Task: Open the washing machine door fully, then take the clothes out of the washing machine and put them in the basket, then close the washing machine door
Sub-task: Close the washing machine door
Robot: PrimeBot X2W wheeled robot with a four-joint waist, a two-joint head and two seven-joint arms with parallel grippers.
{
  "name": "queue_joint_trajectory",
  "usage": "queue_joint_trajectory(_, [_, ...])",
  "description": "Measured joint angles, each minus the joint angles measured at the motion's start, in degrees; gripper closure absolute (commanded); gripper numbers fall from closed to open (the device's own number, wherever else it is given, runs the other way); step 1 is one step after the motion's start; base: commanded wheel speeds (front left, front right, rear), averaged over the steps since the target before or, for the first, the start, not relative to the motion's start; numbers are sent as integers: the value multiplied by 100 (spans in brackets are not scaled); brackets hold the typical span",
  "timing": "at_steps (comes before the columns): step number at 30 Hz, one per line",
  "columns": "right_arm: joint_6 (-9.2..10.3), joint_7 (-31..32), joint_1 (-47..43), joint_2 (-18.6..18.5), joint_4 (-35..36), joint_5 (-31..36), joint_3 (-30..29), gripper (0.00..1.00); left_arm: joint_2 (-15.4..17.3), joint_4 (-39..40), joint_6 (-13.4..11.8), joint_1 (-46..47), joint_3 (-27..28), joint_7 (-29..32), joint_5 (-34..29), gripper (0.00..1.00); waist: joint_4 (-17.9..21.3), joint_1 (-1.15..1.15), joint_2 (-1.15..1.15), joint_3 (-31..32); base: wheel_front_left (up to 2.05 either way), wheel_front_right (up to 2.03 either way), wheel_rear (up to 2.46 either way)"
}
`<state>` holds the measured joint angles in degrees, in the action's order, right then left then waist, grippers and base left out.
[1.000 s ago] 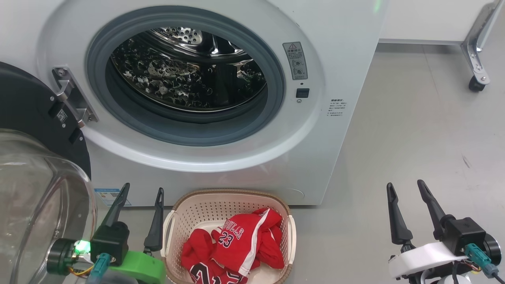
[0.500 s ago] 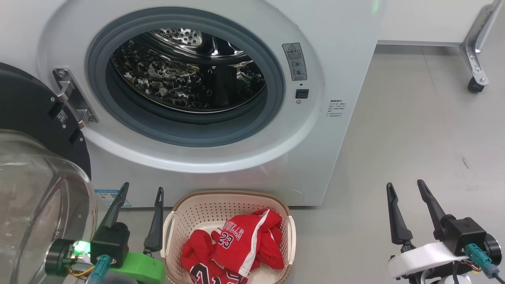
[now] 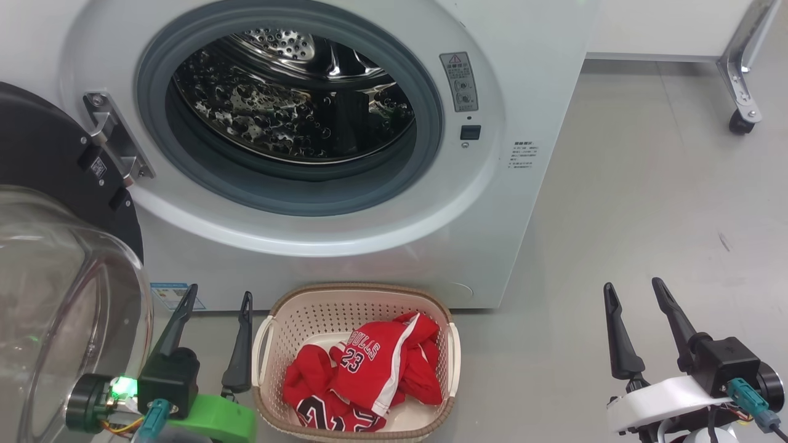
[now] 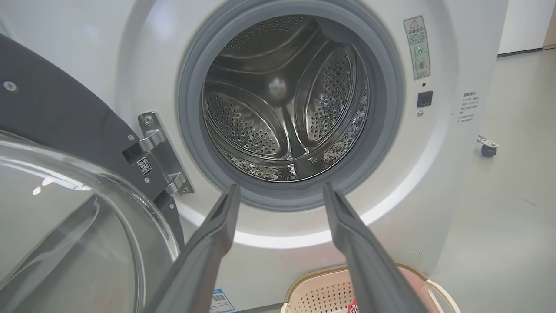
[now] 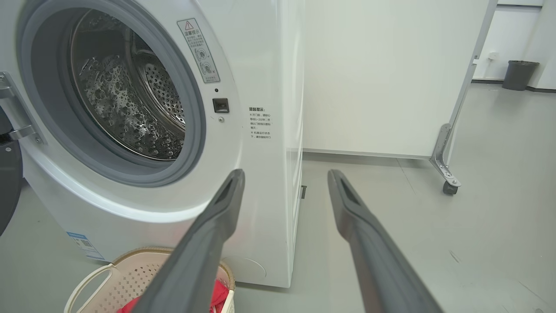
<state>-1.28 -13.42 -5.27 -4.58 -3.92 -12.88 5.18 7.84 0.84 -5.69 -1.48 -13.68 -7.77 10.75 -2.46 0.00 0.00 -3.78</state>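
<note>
Both pincers were spread and empty: left gripper [image 3: 220, 290] just left of the basket [image 3: 356, 292], right gripper [image 3: 633, 283] well apart on its right. Clothes [image 3: 369, 369] lay heaped in the basket, long axis left-right, near the washing machine [image 3: 523, 74] front. Washing machine door [image 3: 49, 160] stood open at left, glass bulging toward the near side, beside the left gripper. Caster frame [image 3: 739, 120] far right.

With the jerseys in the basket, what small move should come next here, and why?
Probably bring the left gripper to the washing machine door and start swinging it shut. The washing machine looks empty inside, the clothes lie in the basket, and the door stands wide open beside that gripper, which is open and empty.
</note>
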Motion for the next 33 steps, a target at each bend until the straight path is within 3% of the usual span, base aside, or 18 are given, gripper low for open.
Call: queue_joint_trajectory(33, [41,1,3,-35,57,0,-12,0,22,237,-5,0,-55,56,-115,0,32,0,0,-53,-113,113,0])
